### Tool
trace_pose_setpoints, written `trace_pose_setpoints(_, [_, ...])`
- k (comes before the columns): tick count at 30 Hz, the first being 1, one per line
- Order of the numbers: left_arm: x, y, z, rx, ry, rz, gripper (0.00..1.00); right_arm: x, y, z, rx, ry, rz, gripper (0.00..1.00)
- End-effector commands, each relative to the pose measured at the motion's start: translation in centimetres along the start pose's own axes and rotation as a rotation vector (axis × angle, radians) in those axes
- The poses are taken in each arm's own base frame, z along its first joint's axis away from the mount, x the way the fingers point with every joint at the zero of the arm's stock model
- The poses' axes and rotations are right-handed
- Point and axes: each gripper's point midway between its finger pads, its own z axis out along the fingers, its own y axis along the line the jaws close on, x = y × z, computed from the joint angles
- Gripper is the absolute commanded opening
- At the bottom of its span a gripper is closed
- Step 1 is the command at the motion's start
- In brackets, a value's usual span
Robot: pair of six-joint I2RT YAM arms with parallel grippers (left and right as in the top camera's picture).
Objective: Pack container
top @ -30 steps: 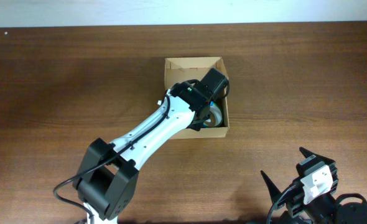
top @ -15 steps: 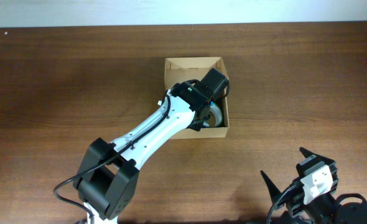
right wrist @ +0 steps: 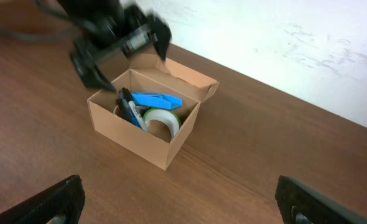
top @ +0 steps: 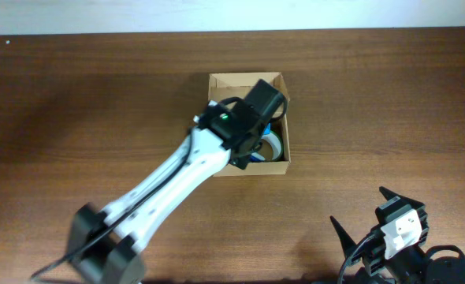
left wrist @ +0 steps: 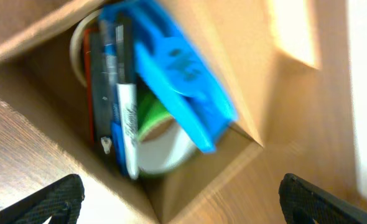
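Left fingers (left wrist: 54, 198) hang spread, empty, over open box (top: 244, 77) w/ blue case (left wrist: 177, 68), pens (left wrist: 126, 115), tape (left wrist: 165, 152) inside. Right fingers (right wrist: 50, 199) spread, empty, well apart from box.

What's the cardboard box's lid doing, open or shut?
Open. The flap of the container stands folded back, and markers, a tape roll and a blue case show inside.

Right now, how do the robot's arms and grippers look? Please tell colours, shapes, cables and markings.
The left arm has a long white shell between black joints, a black cable at its base and a small green light near the wrist. The left gripper is black and blocky. The right gripper has black pointed fingers with a white block behind them.
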Motion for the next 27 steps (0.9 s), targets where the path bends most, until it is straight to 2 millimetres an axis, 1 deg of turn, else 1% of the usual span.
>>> trace_pose_setpoints(1, [-0.9, -1.1, -4.1, 0.088, -0.030, 0.275, 1.00, 0.0, -0.3, 0.0, 0.016, -0.003, 0.018, 0.99])
trace_pose_setpoints(4, [-2.0, -0.5, -5.7, 0.081, -0.047, 0.493, 0.99, 0.0, -0.3, 0.0, 0.016, -0.003, 0.018, 0.99])
trace_pose_setpoints(6, [-3.0, 0.6, -6.4, 0.047, -0.047, 0.614, 1.00, 0.0, -0.3, 0.0, 0.016, -0.003, 0.018, 0.99])
trace_pose_setpoints(8, [-4.1, 1.8, -6.7, -0.001, -0.037, 0.702, 1.00, 0.0, -0.3, 0.0, 0.016, -0.003, 0.018, 0.99])
trace_pose_setpoints(12, [-6.4, 4.6, -7.3, -0.113, -0.027, 0.817, 1.00, 0.0, -0.3, 0.0, 0.016, -0.003, 0.018, 0.99])
trace_pose_setpoints(14, [-7.4, 5.5, -7.7, -0.147, -0.020, 0.869, 1.00, 0.0, -0.3, 0.0, 0.016, -0.003, 0.018, 0.99])
trace_pose_setpoints(18, [-8.7, 5.9, -8.4, -0.156, -0.029, 0.930, 1.00, 0.0, -0.3, 0.0, 0.016, -0.003, 0.018, 0.99])
trace_pose_setpoints(21, [-9.5, 5.9, -9.2, -0.140, -0.047, 0.926, 1.00, 0.0, -0.3, 0.0, 0.016, -0.003, 0.018, 0.99])
trace_pose_setpoints(23, [-9.6, 5.8, -9.8, -0.125, -0.054, 0.920, 1.00, 0.0, -0.3, 0.0, 0.016, -0.003, 0.018, 0.99])
trace_pose_setpoints(27, [-9.6, 5.8, -9.9, -0.121, -0.056, 0.921, 1.00, 0.0, -0.3, 0.0, 0.016, -0.003, 0.018, 0.99])
